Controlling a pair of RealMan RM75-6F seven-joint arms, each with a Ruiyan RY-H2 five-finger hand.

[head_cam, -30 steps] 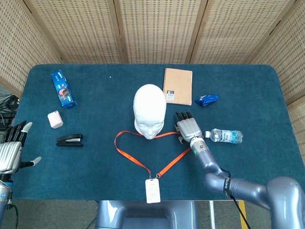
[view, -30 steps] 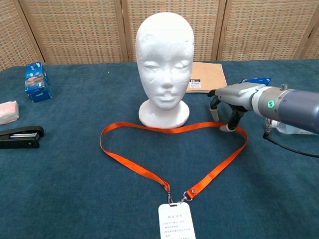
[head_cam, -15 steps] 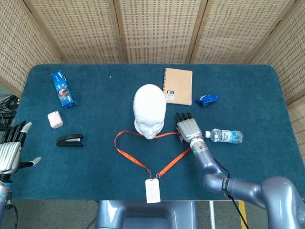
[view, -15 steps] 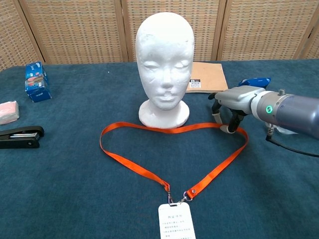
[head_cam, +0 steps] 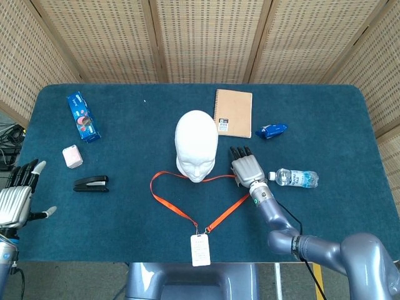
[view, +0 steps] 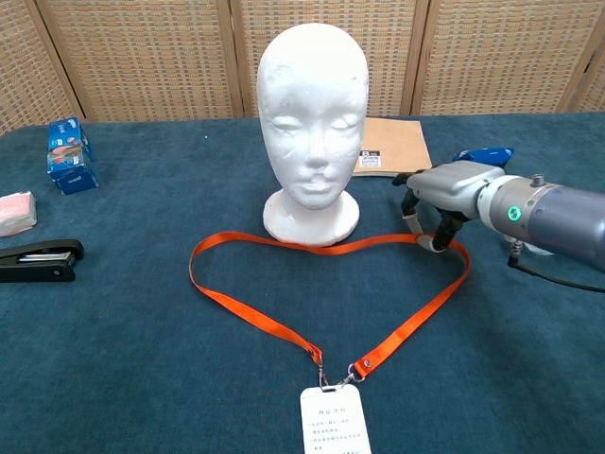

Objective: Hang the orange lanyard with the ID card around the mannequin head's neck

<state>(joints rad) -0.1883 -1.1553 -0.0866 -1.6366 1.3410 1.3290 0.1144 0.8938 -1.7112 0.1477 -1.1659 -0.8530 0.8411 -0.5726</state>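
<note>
— Since a second ago, what has moved?
— Hardly anything: the right hand [view: 437, 200] has edged slightly nearer the mannequin head [view: 312, 123], and the orange lanyard [view: 284, 322] lies where it lay.
— How does that hand sit?
— Palm down, low over the blue surface [head_cam: 325, 125], forearm reaching in from the right of the chest view. Its fingers [view: 430, 239] curl downward, tips at the lanyard's right bend. Whether they pinch the strap or only touch it, I cannot tell.
— And the lanyard itself?
— Flat on the surface in a heart-shaped loop, its top edge against the front of the mannequin's base, not around the neck. The ID card [view: 336, 421] hangs off the clip at the near edge.
— The left hand?
— The left hand [head_cam: 15, 200] sits at the far left edge in the head view, fingers spread, holding nothing.
— Anything else nearby?
— A water bottle [head_cam: 297, 179] lies just right of the right hand, and a notebook [head_cam: 234, 113] behind the mannequin.
</note>
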